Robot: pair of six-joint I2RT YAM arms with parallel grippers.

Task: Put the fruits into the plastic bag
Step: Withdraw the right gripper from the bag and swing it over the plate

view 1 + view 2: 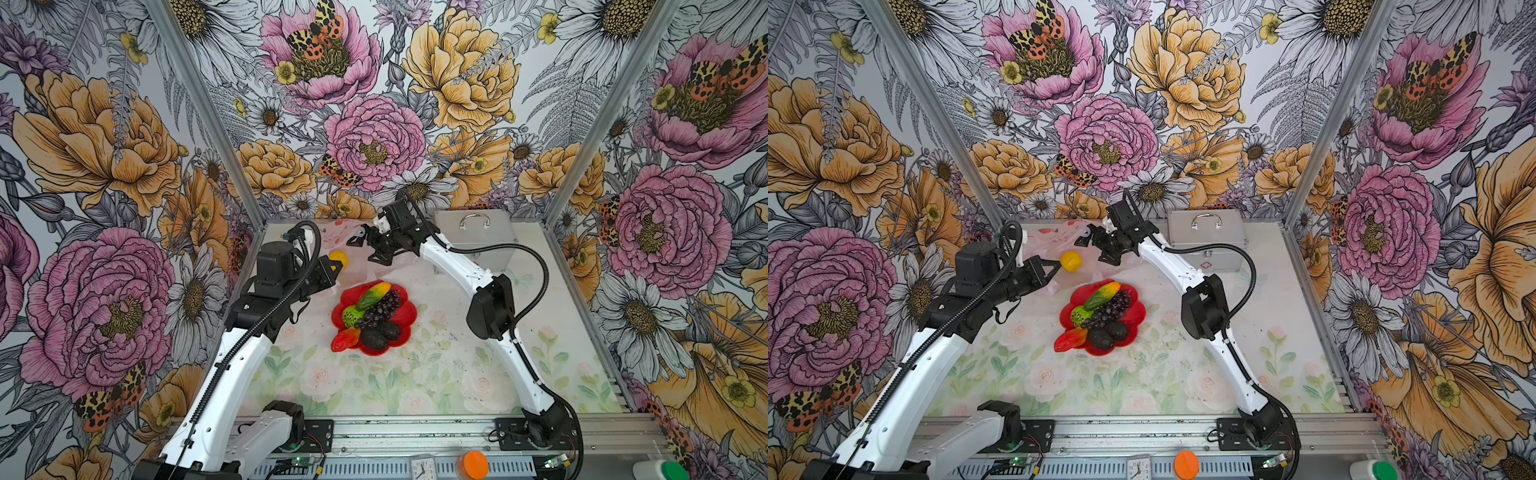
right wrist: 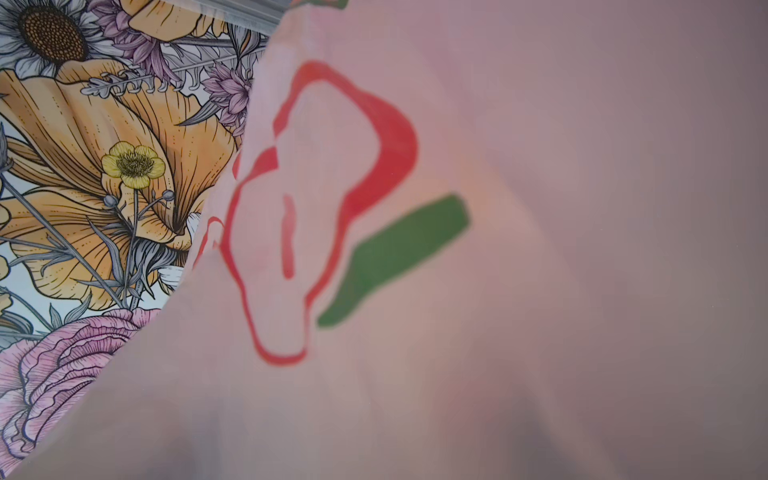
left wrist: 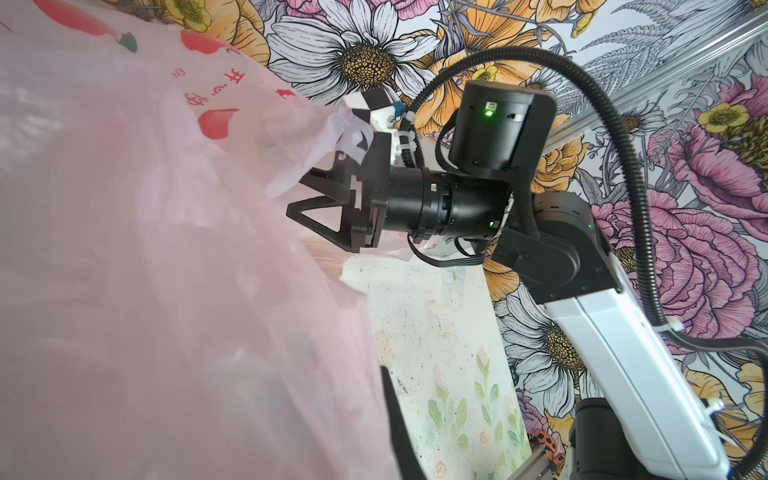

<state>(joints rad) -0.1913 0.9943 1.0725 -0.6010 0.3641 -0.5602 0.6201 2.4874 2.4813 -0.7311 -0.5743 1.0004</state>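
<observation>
The pale-pink plastic bag lies crumpled at the table's back. It fills much of the left wrist view and the right wrist view. My left gripper is shut on the bag's near edge. A yellow round fruit sits on the table, against the bag's film. My right gripper hovers open over the bag, holding nothing. A bag handle drapes over one of its fingers. The other fruits lie on the red plate: a green-orange one, grapes, a bumpy green ball, two blackish ones, a red-orange one.
A silver metal case stands at the back right, just behind the right arm. A small clock, an orange cap and a green cap sit along the front rail. Flower-patterned walls close in three sides.
</observation>
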